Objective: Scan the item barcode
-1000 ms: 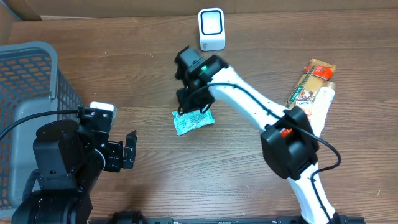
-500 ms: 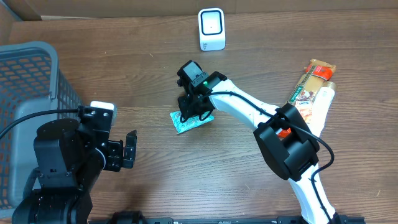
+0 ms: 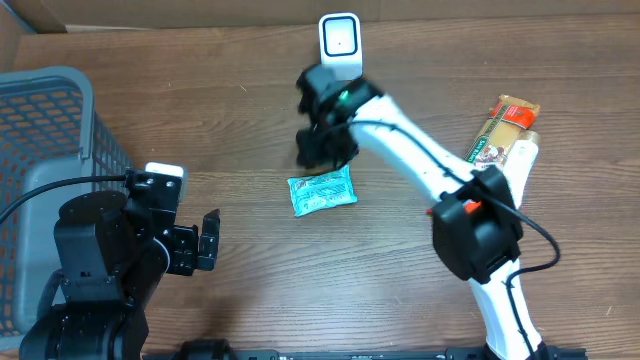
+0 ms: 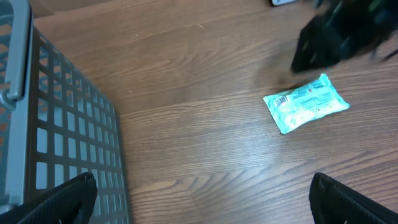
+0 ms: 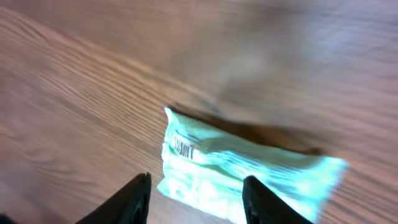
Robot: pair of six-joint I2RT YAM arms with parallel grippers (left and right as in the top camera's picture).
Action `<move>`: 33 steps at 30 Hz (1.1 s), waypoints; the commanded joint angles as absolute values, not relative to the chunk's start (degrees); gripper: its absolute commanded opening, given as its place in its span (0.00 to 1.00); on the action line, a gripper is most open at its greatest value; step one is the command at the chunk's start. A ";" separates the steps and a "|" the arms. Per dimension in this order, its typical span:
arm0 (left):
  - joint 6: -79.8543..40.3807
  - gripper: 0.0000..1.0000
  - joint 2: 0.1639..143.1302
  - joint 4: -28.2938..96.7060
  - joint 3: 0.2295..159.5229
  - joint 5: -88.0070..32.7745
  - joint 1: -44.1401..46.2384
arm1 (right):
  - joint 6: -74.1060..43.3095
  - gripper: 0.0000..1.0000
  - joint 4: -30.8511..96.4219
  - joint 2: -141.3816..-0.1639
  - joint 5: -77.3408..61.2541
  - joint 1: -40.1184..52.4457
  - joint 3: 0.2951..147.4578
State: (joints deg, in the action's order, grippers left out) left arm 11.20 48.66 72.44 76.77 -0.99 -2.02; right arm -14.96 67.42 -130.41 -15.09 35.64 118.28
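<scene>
From above, the teal packet (image 3: pixel 322 190) lies flat on the wooden table (image 3: pixel 230 120) near the middle, well apart from the white scanner (image 3: pixel 340 45) at the far edge. The right gripper (image 3: pixel 320 148) is blurred and hangs between the two, just beside the packet's far edge; this view does not show how its jaws stand. The left gripper (image 3: pixel 207 243) sits at the near left with its fingers spread, close to a grey basket (image 3: pixel 40 110). A yellow-and-brown food pack (image 3: pixel 503 125) lies at the right. In the left wrist view, the left gripper (image 4: pixel 205 205) is wide and holds nothing, with the basket (image 4: pixel 68 130) on the left. The packet (image 4: pixel 306 104) rests on bare wood ahead, its barcode (image 4: pixel 283 99) face up at the left end. In the right wrist view, the right gripper (image 5: pixel 197 198) has its fingers (image 5: pixel 135 198) parted and grips nothing. The packet (image 5: pixel 242 165) lies on the table below, with the barcode (image 5: pixel 182 146) at its left end.
</scene>
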 commanded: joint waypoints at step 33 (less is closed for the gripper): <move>12.47 1.00 48.75 72.23 76.97 -0.47 -2.24 | -6.87 0.68 46.65 -127.46 -39.57 23.83 87.31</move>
State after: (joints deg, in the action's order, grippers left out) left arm 11.20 48.66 72.44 76.77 -0.99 -2.02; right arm -1.96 47.27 -126.06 -38.24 22.35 88.60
